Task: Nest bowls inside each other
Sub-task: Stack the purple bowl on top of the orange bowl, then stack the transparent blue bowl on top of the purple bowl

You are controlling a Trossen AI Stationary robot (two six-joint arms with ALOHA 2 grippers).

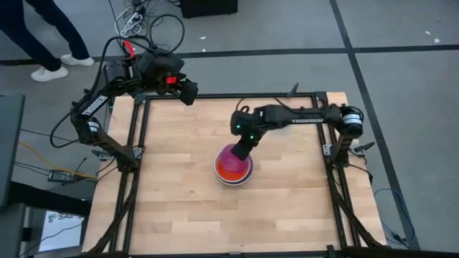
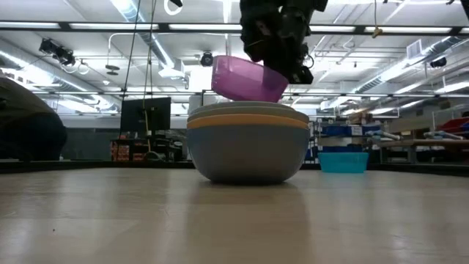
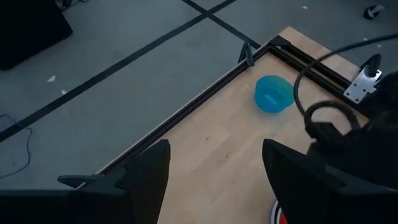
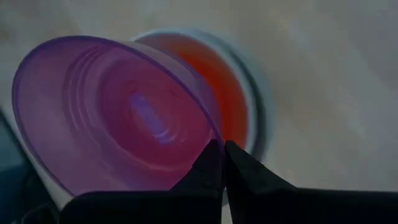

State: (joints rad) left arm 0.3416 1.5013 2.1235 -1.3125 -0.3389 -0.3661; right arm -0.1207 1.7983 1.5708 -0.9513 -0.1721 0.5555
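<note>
**Purple bowl over the stack: level it, then let go**

I've got the right gripper (image 4: 222, 163) pinching the rim of the small translucent purple plastic bowl (image 2: 247, 79), fingers pressed together on the thin wall with the lip caught between them. In the low view the bowl hangs tilted, its lower edge just above the rim of the nested stack of round plastic bowls (image 2: 248, 143), a grey one outermost with orange and pale rims layered inside it. Whether purple is already touching the stack I cannot tell from here.

The wrist camera looks down through the purple bowl to the small red-orange plastic bowl (image 4: 225, 93) already seated in the stack; that is my target. It sits off to one side of the purple one, so I judge I'm not yet centred. My plan: slide across until the two are concentric, roll the wrist to bring the rim level, then lower gently. Dropped at this tilt, it could wedge on the red-orange lip or tip out.

From overhead, the stack sits near the middle of the wooden table (image 1: 179, 201).

The left gripper (image 3: 214, 177) waits up at the far left corner, fingers spread wide and holding nothing. Its camera shows the small teal plastic bowl (image 3: 274, 94) alone near the table's corner frame, well apart from the stack. That one looks left to nest.
</note>
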